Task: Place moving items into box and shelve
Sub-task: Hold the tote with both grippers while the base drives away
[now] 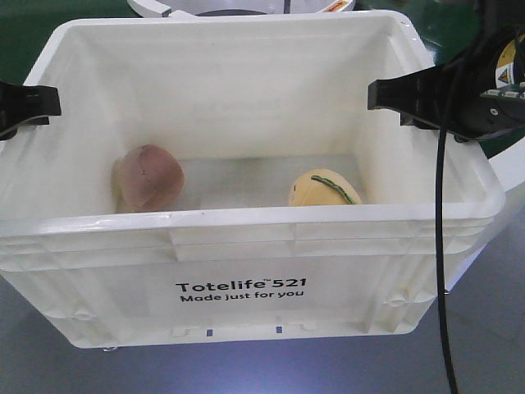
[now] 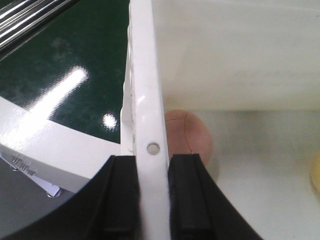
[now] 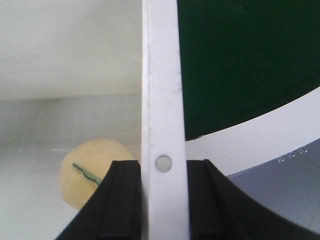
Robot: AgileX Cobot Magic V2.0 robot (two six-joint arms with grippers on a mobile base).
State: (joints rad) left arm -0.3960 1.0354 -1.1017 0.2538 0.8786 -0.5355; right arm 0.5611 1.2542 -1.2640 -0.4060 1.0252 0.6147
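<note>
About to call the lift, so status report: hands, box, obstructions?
Both clamped on box walls, left hand and right hand. Inside: pink ball, yellow ball. Nothing visible in the way.

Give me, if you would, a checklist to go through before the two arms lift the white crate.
1. The pink-grey ball lies inside the crate: ok.
2. The yellow ball lies inside it too: ok.
3. The left gripper is clamped on the left rim, one finger on each side: ok.
4. The right gripper is clamped on the right rim the same way: ok.
5. The black cable is clear of the crate: cannot tell; it crosses the right corner in the front view.
6. The shelf is ready: cannot tell, it is not in view.
</note>
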